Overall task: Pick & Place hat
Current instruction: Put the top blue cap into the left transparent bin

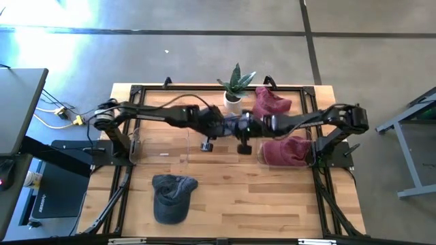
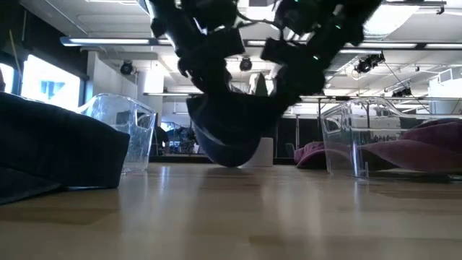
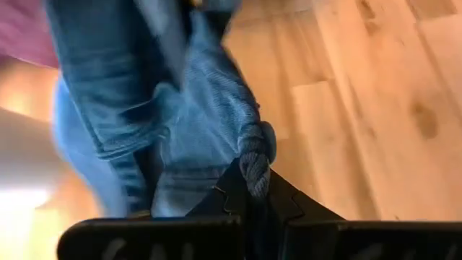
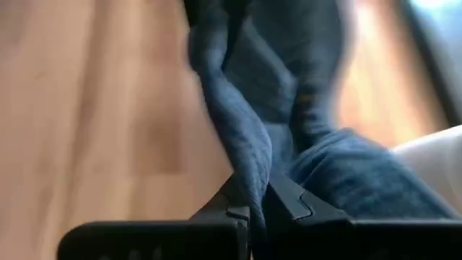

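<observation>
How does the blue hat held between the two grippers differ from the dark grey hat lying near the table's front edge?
The blue hat hangs in the air above the table's middle; the dark grey hat rests on the wood. The blue hat is pinched by the left gripper and the right gripper, both shut on its cloth; nothing touches the dark grey hat. The blue hat is denim blue, the other charcoal. Both are soft cloth hats outside the clear bins.
</observation>
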